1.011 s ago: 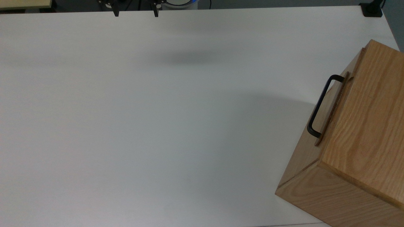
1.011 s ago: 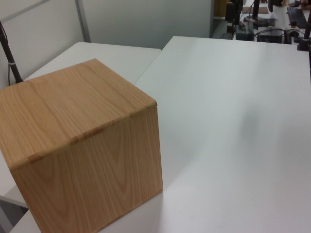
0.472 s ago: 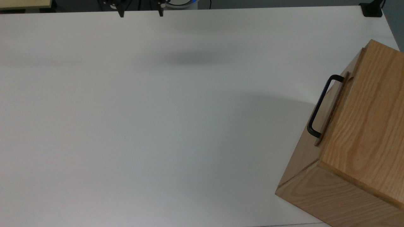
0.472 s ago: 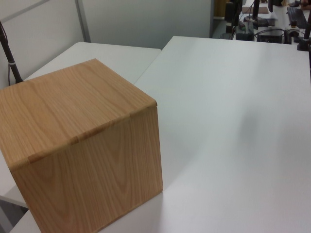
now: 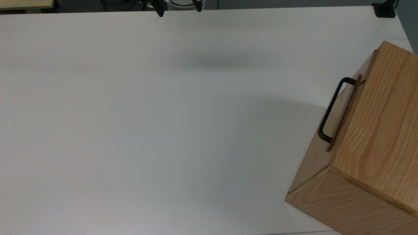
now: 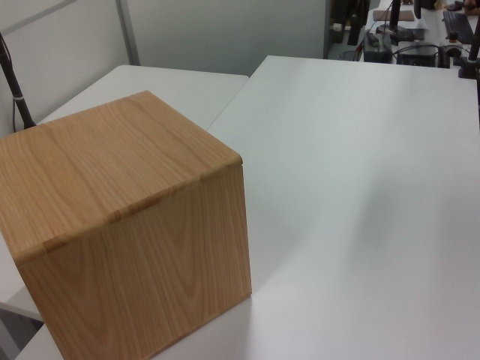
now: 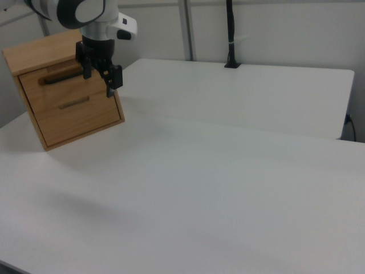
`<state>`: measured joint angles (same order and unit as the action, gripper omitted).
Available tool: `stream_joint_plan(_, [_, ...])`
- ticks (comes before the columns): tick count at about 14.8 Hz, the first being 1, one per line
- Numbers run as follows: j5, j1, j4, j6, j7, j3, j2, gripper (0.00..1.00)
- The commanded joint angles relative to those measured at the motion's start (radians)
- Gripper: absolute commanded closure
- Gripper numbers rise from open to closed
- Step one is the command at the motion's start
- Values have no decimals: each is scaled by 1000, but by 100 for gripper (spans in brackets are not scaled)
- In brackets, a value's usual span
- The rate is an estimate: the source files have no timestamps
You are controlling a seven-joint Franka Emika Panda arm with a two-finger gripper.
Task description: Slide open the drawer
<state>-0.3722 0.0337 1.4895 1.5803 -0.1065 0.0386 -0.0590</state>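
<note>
A broad white table [image 5: 147, 124] is stretching across the top view, bare and matte, with a soft shadow lying below its far edge. Up at that far edge the pincer [image 5: 178, 9] is hanging, its two black fingers [image 5: 159, 12] spread wide apart and holding nothing. Over at the top view's right, the oak cabinet [image 5: 375, 156] is sitting on the table, angled. The drawer [image 5: 343, 114] is resting shut in its front, black bar handle [image 5: 330, 109] pointing toward the open table. In the right view, grey partition walls [image 7: 274, 34] are backing the table.
</note>
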Motion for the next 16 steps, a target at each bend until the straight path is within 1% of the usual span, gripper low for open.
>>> stream_joint_plan(1, [-143, -60, 2, 102, -229, -6, -37, 0])
stream_joint_plan(3, [-163, -125, 0, 226, -329, -6, -70, 0])
stream_joint_plan(4, [-159, -167, 0, 284, -372, -3, -85, 0])
stream_joint_plan(5, [-159, -198, -20, 329, -404, 0, -109, 0])
stream_joint_plan(9, [-160, -270, -113, 382, -447, -3, -221, 0])
stream_joint_plan(11, [-159, -305, -152, 424, -498, -3, -267, 0])
stream_joint_plan(13, [-160, -333, -170, 458, -518, -3, -301, 0])
stream_joint_plan(16, [-163, -365, -175, 527, -525, -6, -327, 0])
